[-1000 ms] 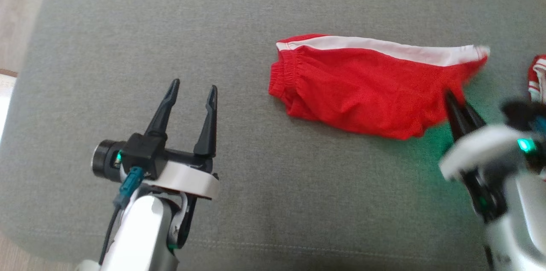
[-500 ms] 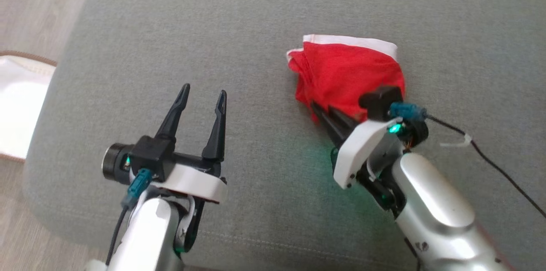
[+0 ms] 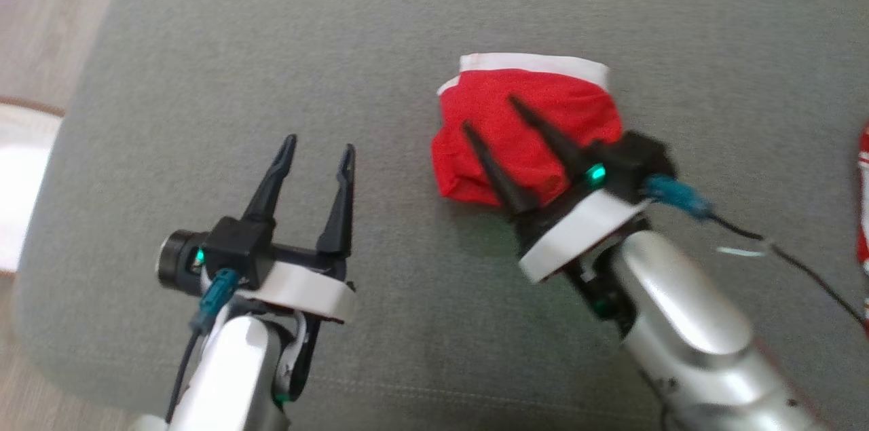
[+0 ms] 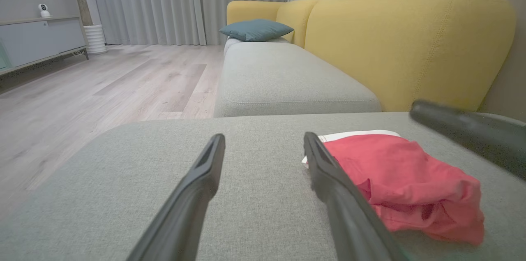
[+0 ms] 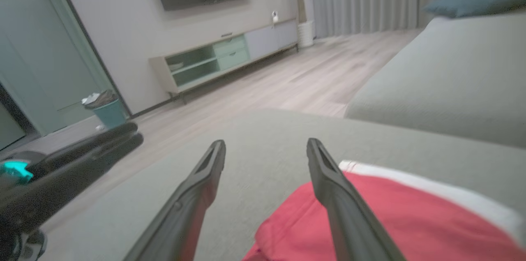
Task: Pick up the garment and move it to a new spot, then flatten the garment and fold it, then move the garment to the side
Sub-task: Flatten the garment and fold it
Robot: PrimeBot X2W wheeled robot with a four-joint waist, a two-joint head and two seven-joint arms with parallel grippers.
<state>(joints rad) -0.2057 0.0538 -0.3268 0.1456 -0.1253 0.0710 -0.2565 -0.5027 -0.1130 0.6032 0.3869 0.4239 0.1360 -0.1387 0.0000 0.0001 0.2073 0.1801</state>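
The garment (image 3: 523, 112), red shorts with a white band along the far edge, lies folded over on the grey cushion (image 3: 380, 44). My right gripper (image 3: 489, 112) hovers over its near left part, open, with nothing between its fingers. My left gripper (image 3: 318, 144) stands open over bare cushion to the garment's left. In the left wrist view the garment (image 4: 402, 183) lies just right of my left gripper (image 4: 263, 139), and a right finger (image 4: 472, 133) enters from the right. The right wrist view has the garment (image 5: 390, 220) under my right gripper (image 5: 265, 144).
Another red-and-white piece of cloth (image 3: 863, 207) lies at the cushion's right edge. A white item (image 3: 20, 186) rests on the wooden floor left of the cushion. Beyond it are a second grey seat (image 4: 283, 76) and a yellow sofa back (image 4: 407, 43).
The right gripper carried the garment's right end leftward and folded it over, then opened and let go. The left arm stayed put. The camera shifted.
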